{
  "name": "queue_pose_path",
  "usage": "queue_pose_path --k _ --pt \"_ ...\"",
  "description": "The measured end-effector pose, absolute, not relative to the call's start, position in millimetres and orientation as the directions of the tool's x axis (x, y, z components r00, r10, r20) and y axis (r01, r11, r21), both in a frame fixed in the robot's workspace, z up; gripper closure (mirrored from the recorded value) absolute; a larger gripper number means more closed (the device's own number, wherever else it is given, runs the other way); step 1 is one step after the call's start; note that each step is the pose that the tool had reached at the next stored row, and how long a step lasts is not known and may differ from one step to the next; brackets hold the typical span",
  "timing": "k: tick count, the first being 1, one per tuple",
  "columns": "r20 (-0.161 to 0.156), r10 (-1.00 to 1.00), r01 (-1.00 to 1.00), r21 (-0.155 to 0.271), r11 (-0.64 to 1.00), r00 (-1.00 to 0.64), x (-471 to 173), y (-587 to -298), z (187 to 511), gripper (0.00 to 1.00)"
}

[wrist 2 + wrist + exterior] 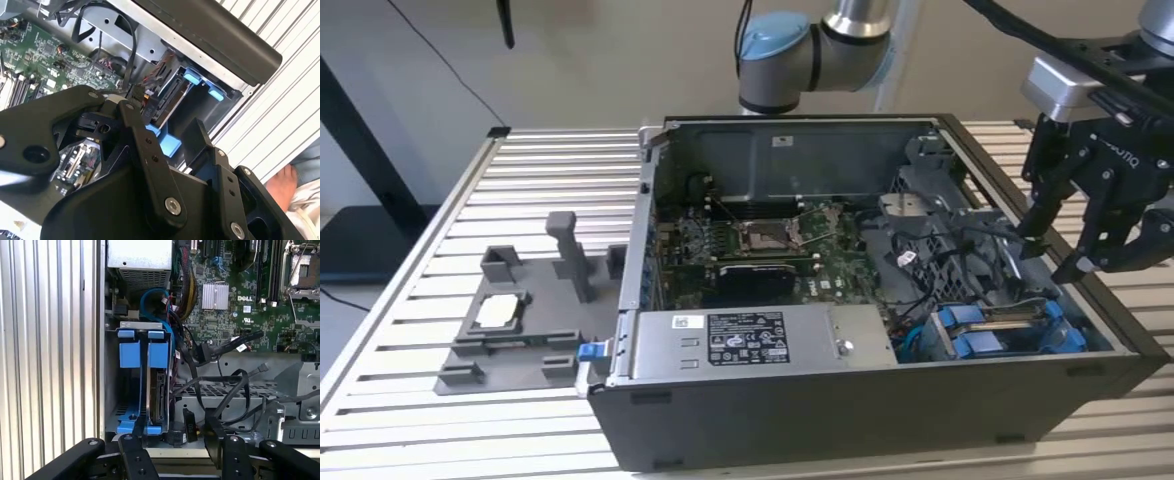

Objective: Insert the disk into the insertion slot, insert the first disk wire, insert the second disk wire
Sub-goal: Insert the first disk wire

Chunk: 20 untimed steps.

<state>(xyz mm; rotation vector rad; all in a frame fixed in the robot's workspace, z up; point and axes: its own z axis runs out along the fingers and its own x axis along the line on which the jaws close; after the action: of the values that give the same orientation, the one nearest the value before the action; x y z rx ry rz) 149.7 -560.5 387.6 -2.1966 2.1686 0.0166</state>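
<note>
In the case (854, 410), at its near corner on the exterior view's right, the disk (1007, 318) sits inside the slot (947, 340). Just beyond and above, the gripper (1057, 255) hangs with fingers spread, empty, over loose cables (961, 250).

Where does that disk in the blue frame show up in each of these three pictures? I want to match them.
Exterior view: the disk stands in the computer case, in the corner toward the exterior view's right.
First wrist view: the disk stands on edge beside the case's side wall.
Second wrist view: the disk sits next to the case's rim.
Shared landmark: the green motherboard.
</note>
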Motion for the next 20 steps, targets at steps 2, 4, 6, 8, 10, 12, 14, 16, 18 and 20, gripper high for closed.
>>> queue_pose_path --k 2,4,6,8,10,12,14,16,18,20 --pt "-0.046 -0.999 -0.999 -0.031 -0.012 0.014 148.9 -560.0 387.8 0.42" --pt "-0.046 -0.999 -0.999 -0.031 -0.012 0.014 148.5 -559.7 388.4 0.42" --pt "-0.046 -0.999 -0.999 -0.031 -0.012 0.014 147.9 -559.7 388.5 0.42" --pt "-0.046 -0.999 -0.999 -0.031 -0.012 0.014 147.9 -559.7 388.5 0.42" --pt "-0.046 -0.999 -0.999 -0.031 -0.012 0.014 147.9 -559.6 388.6 0.42" --pt "-0.046 -0.999 -0.999 -0.031 -0.012 0.014 147.8 -559.6 388.6 0.42" --pt "-0.046 -0.999 -0.999 -0.031 -0.012 0.014 147.8 -559.6 388.6 0.44" --pt "-0.046 -0.999 -0.999 -0.031 -0.012 0.014 147.8 -559.6 388.6 0.56" --pt "-0.046 -0.999 -0.999 -0.031 -0.012 0.014 147.8 -559.6 388.6 0.62" --pt "-0.046 -0.999 -0.999 -0.031 -0.013 0.014 147.8 -559.6 388.6 0.74"
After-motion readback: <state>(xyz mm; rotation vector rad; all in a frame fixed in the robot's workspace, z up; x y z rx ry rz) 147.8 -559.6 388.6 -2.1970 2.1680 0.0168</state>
